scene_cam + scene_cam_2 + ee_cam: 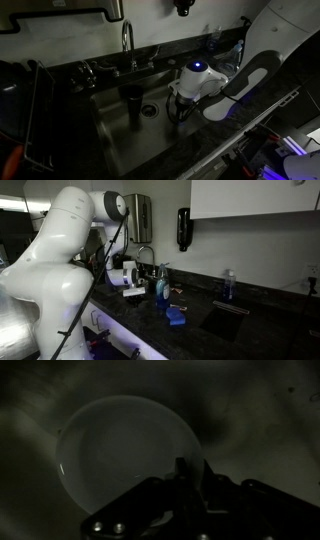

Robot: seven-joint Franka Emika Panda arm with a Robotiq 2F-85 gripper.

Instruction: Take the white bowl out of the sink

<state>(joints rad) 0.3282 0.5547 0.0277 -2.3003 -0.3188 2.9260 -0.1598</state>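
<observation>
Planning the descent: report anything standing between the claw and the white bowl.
Nothing visible does. In the wrist view the white bowl lies uncovered right by the claw; in an exterior view the dark cup stands apart.

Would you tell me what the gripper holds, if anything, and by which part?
The white bowl, by its rim: the fingers are closing on it in the dark wrist view.

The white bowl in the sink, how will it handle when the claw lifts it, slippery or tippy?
The bowl looks rigid and smooth, so its rim may slip in the claw. It is shallow and wide, so gripped at one edge it would likely tilt. Small, so probably light.
</observation>
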